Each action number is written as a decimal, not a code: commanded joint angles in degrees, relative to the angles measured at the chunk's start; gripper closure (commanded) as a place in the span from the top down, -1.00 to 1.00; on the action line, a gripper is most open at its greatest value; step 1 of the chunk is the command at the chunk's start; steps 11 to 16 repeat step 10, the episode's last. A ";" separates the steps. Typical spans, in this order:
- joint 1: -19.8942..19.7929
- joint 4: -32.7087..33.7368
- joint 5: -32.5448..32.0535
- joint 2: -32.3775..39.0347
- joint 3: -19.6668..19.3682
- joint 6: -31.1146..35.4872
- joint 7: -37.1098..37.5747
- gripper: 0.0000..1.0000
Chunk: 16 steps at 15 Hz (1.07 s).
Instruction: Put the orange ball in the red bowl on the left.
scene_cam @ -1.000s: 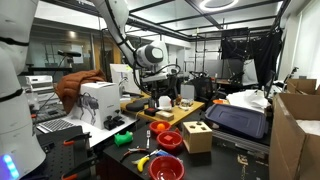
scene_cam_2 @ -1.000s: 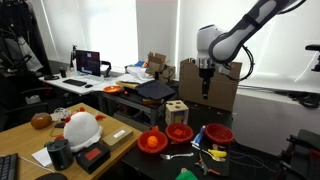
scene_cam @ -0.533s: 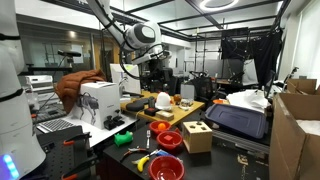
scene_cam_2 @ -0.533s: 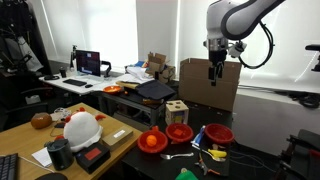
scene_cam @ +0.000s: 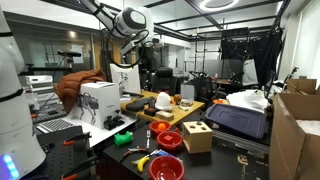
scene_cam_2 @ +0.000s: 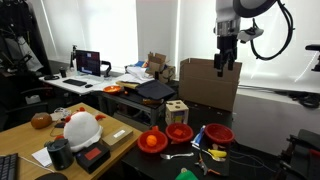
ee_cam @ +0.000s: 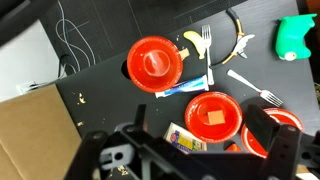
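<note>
Three red bowls sit on the dark bench (ee_cam: 103, 84) under your wrist camera. Furthest left, at about 12 o'clock from the middle of that view, is one red bowl (ee_cam: 134, 66). It has a small round orange-red shape at its centre that is just the bowl's own base. At that bowl's 4 o'clock, a second bowl (ee_cam: 232, 104) holds a squarish orange piece (ee_cam: 209, 117). A flat blue-and-white tube (ee_cam: 185, 90) lies between these two bowls, and a fork (ee_cam: 207, 40) lies at the second bowl's 12 o'clock. A third bowl (ee_cam: 290, 122) shows at its 3 o'clock, partly hidden behind your claw (ee_cam: 190, 160). The claw is spread wide with nothing between its fingers. A green object (ee_cam: 293, 35) lies at the top right. In an exterior view your claw (scene_cam_2: 226, 64) hangs high, well apart from the bowls, at 12 o'clock of the rightmost one.
</note>
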 commanded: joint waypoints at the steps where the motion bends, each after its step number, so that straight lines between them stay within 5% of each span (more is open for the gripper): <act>1: 0.38 -2.51 5.09 -4.31 0.64 -3.12 1.33 1.00; 4: 0.56 -3.06 9.07 -5.85 1.03 -3.32 1.29 1.00; 16: 0.20 -1.27 7.28 -2.65 0.92 -2.38 -0.05 1.00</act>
